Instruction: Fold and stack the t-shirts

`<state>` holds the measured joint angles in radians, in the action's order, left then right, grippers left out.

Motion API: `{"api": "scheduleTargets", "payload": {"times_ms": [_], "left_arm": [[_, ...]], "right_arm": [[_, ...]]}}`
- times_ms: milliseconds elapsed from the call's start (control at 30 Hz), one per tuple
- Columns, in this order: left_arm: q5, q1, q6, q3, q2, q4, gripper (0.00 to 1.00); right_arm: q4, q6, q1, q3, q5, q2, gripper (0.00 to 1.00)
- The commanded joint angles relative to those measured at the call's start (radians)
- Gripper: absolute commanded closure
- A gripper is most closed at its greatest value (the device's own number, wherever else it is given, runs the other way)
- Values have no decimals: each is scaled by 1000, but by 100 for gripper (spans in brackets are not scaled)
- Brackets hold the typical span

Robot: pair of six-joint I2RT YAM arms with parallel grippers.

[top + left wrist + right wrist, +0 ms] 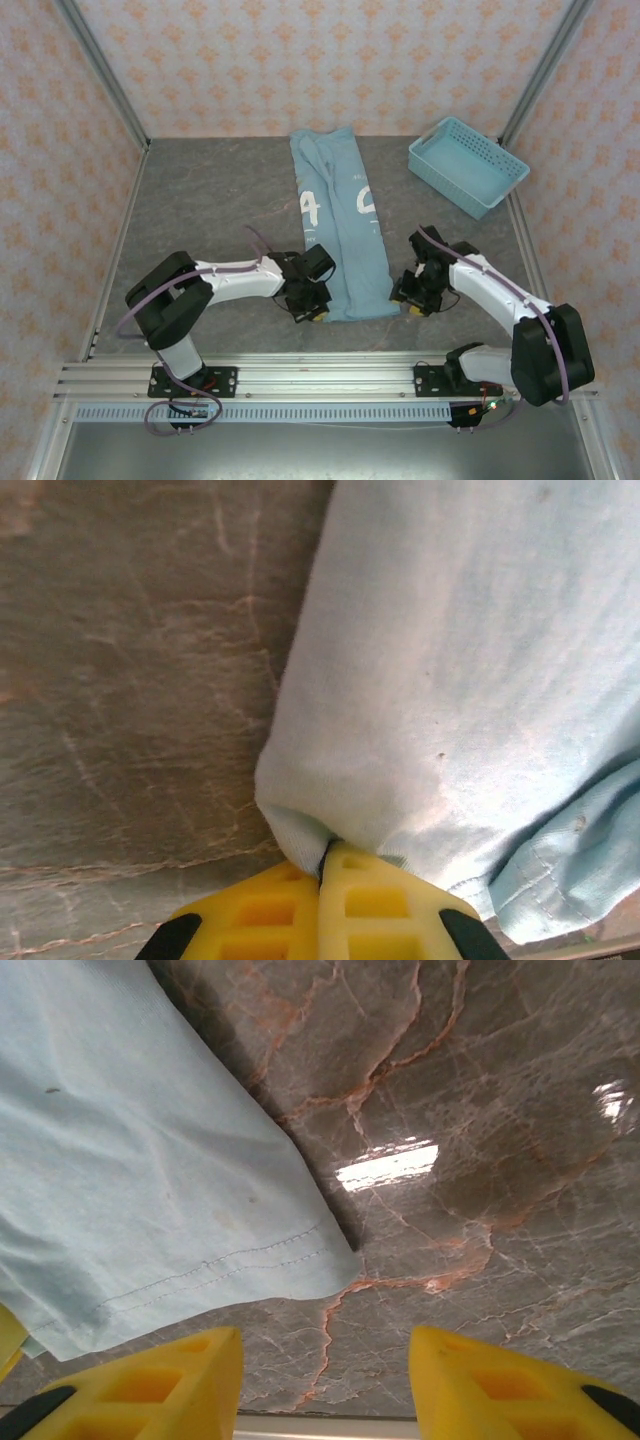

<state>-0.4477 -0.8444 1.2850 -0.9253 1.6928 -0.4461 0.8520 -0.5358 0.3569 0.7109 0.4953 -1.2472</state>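
Working down from the worktop [200, 200]: the t-shirt [340, 220] lies on it as one long narrow strip, lettering up, with the basket [468, 165] off the t-shirt's far right corner. Both arms reach forward and low, elbows bent, wrists tipped down at the t-shirt's near end, one on each side of it. My left hand [325, 865] is pinched tight on the near left corner, with cloth bunching out above the closed fingers. My right hand [325, 1360] sits spread wide just off the near right corner, gripping nothing; the stitched hem ends a little ahead of it.

I judge the step in hand to be the straightening pull, near end drawn toward the near edge. To do it well, I'd nudge the right hand onto that hem, catch every layer, then pull both corners level so the strip doesn't skew.
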Motion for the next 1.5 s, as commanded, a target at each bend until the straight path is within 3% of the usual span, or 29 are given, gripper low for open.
{"api": "scheduleTargets", "payload": {"times_ms": [0,200,533,767,867,1000,1267,1467], "left_arm": [[76,-3,-24,66,-62,-107,100],[63,-3,-19,156,-129,-105,100],[55,-4,-37,159,-115,-109,100],[50,-2,-53,148,-106,-114,100],[54,-2,-71,139,-98,-119,100],[71,-2,-100,140,-102,-154,100],[79,-30,-147,208,-250,-205,100],[143,-42,-140,183,-404,-252,100]], "right_arm": [[-48,-51,52,-16,-16,-27,53],[-98,-84,106,-7,-34,-84,54],[-155,-134,186,-16,-25,-145,55],[-208,-162,213,-4,-16,-201,67],[-237,-185,227,-1,-11,-232,78],[-220,-211,259,13,-33,-232,99],[-24,-213,366,57,10,-158,100],[78,-237,373,124,-39,-51,100]]}}
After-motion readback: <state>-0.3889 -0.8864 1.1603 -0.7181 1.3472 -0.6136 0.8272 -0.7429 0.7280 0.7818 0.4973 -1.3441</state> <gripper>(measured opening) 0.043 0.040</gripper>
